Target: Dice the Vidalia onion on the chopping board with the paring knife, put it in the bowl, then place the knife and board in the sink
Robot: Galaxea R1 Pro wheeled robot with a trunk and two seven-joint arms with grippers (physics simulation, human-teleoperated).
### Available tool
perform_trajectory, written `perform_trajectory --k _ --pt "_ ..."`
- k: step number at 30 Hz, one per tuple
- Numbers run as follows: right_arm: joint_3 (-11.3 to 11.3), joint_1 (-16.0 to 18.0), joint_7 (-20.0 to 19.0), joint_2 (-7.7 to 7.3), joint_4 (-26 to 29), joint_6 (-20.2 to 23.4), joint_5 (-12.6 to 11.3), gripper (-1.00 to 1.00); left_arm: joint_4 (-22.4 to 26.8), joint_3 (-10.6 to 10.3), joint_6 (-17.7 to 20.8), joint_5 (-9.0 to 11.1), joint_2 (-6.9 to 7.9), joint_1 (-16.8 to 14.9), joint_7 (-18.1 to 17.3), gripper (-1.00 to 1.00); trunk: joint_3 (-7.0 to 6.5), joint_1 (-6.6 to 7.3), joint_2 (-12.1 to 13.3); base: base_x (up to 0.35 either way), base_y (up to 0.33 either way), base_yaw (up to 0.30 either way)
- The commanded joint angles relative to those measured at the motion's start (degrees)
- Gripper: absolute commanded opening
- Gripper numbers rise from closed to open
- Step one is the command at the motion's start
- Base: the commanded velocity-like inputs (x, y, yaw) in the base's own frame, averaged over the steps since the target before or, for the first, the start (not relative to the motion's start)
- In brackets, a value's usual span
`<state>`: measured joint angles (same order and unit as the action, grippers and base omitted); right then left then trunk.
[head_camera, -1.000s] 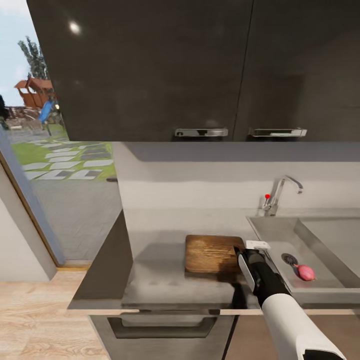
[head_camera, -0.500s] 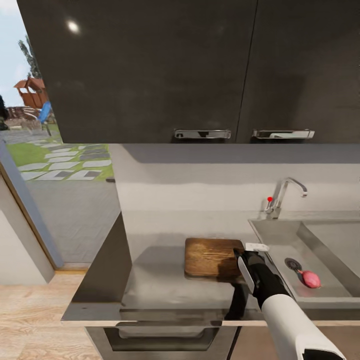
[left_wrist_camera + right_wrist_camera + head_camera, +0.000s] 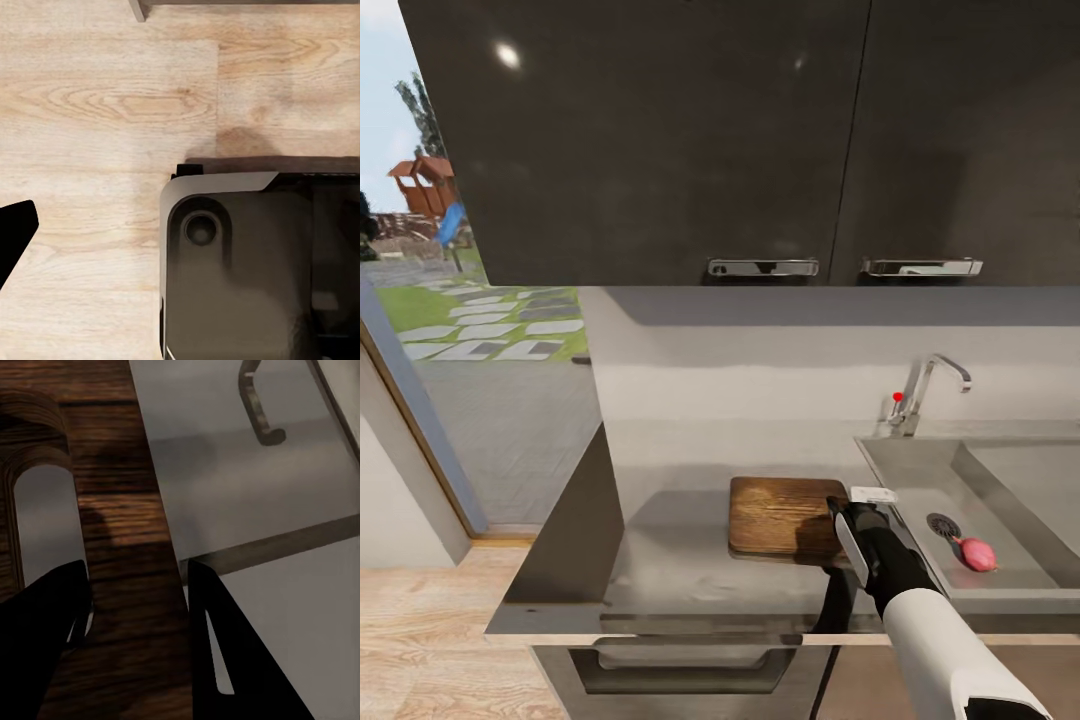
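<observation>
Evidently the right gripper [image 3: 135, 585] is down at the chopping board [image 3: 780, 515], at the end that carries the oblong slot handle [image 3: 45, 532]; in the right wrist view its fingers [image 3: 45, 645] stand apart, one over the slot and the other at the board's outer edge, with the strip of wood clamped between them. The board lies flat on the grey surface [image 3: 660, 560] just beside the sink [image 3: 1000, 590], and the Vidalia onion [image 3: 977, 553] rests in the basin next to the drain, well clear of the arm. The step looks like a grasp or nudge of the board; to do it well, the fingers should stay closed squarely across that strip. The left wrist view looks down at pale wood floor [image 3: 97, 112] with one dark fingertip at the edge, so I cannot tell that gripper's state.
</observation>
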<state>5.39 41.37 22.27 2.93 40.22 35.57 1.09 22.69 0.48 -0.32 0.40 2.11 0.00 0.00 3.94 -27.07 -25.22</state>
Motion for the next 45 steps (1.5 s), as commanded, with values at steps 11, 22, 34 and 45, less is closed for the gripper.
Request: perform_trajectory --k 11,22,34,45 --pt "0.1 0.0 0.0 0.06 0.0 0.4 0.1 1.00 0.1 0.0 0.0 0.1 0.00 0.0 0.0 1.00 0.12 -0.03 -0.1 0.000 0.000 0.000" --pt "0.1 0.0 -0.4 -0.09 0.0 0.4 0.0 1.00 0.1 0.0 0.0 0.1 0.00 0.0 0.0 1.00 0.12 -0.03 -0.1 0.000 0.000 0.000" --pt "0.1 0.0 -0.6 -0.11 0.0 0.3 0.0 1.00 0.0 0.0 0.0 0.2 0.00 0.0 0.0 1.00 0.12 -0.03 -0.1 0.000 0.000 0.000" --pt "0.1 0.0 -0.8 -0.08 0.1 0.3 0.0 1.00 0.0 0.0 0.0 0.1 0.00 0.0 0.0 1.00 0.12 -0.03 -0.1 0.000 0.000 0.000"
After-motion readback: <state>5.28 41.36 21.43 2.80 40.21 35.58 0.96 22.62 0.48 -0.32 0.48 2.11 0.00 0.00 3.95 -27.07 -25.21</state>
